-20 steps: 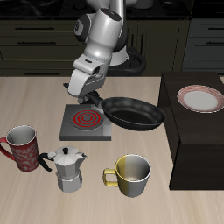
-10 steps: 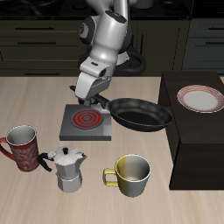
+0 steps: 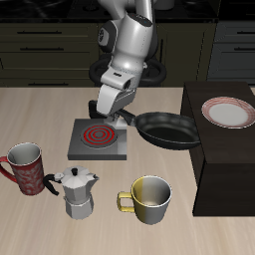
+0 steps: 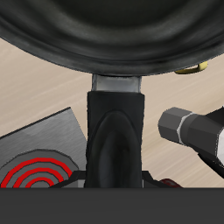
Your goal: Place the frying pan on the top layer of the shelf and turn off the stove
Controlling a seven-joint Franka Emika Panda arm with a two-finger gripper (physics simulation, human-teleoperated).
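Near the desk's front edge: yellow-and-grey mug (image 3: 149,199), silver moka pot (image 3: 77,191), red patterned mug (image 3: 26,167). Behind them, the small square grey stove (image 3: 99,139), its spiral coil glowing red. The claw (image 3: 116,113) pinches the handle of the black round frying pan (image 3: 167,129), held in the air between stove and dark brown boxy shelf (image 3: 221,159). A pink-rimmed white plate (image 3: 229,112) sits on the shelf top.

No lettering, label, brand or number can be read on anything here — neither view shows any
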